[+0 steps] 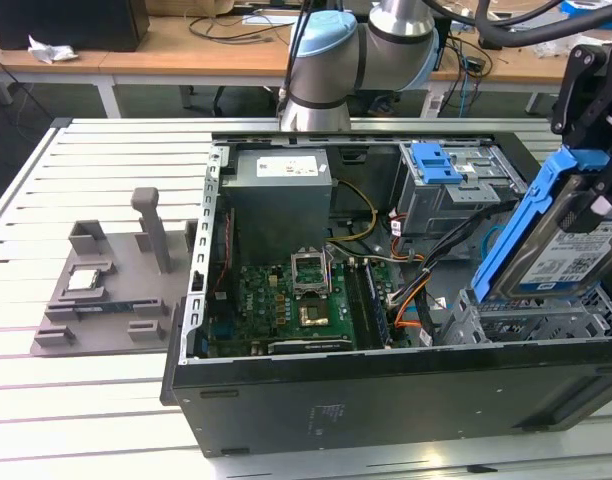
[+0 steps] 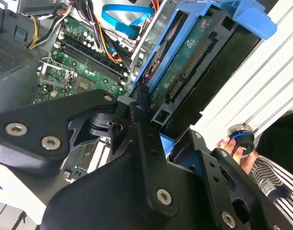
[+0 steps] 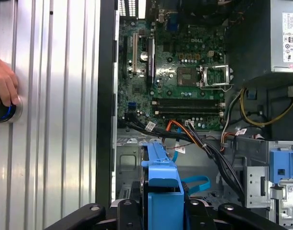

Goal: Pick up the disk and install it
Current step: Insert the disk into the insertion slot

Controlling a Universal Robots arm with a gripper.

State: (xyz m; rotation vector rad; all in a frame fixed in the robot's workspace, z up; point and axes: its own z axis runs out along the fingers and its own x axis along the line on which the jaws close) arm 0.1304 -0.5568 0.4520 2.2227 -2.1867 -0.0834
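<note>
The disk (image 1: 574, 258), a silver-grey hard drive with a blue-and-white label in a blue plastic carrier (image 1: 526, 215), hangs tilted on edge over the metal drive cage (image 1: 531, 322) at the front corner of the open computer case, on the exterior view's right. My gripper (image 1: 598, 195) is shut on it from above. In the second wrist view the black fingers (image 2: 137, 120) clamp the carrier, and the disk's green circuit-board underside (image 2: 192, 64) faces the camera. In the first wrist view the carrier's blue end (image 3: 162, 184) sticks out between the fingers above the cage floor.
The case holds a motherboard (image 1: 286, 300), a grey power supply (image 1: 281, 190), orange and black cables (image 1: 411, 295) and a blue latch plate (image 1: 436, 162). A grey fixture (image 1: 106, 290) with a small silver chip (image 1: 86, 280) lies outside. A person's hand (image 3: 4, 84) rests on a round knob.
</note>
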